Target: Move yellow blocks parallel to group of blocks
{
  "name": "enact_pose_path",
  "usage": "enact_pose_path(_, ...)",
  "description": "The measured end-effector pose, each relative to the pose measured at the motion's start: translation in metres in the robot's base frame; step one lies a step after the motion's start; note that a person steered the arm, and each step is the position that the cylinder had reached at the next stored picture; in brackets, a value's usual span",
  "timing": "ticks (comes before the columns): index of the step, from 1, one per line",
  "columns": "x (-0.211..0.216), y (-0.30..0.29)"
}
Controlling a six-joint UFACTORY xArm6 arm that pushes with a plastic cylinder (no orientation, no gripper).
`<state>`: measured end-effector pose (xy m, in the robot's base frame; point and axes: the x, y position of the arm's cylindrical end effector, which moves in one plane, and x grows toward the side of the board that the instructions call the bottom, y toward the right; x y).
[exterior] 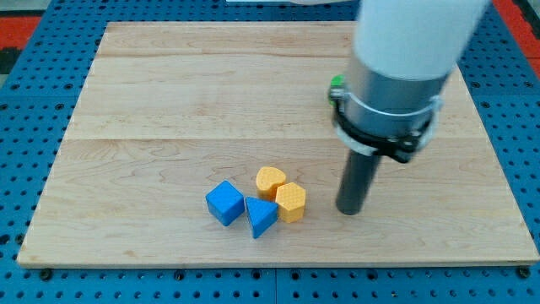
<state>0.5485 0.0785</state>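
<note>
Two yellow blocks lie near the view's bottom centre: a yellow heart-shaped block (270,180) and a yellow hexagonal block (291,202), touching each other. A blue cube (224,203) and a blue triangular block (261,217) sit just to their left and below, touching them. My tip (350,210) rests on the board to the right of the yellow hexagonal block, a short gap away and apart from it. A green block (337,83) peeks out at the left edge of the arm body, mostly hidden.
The wooden board (169,101) lies on a blue perforated table (25,127). The arm's wide white and grey body (396,67) covers the board's upper right part.
</note>
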Motion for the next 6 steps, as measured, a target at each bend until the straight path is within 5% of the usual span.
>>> enact_pose_path(4, 0.029, -0.028)
enact_pose_path(6, -0.045, -0.149)
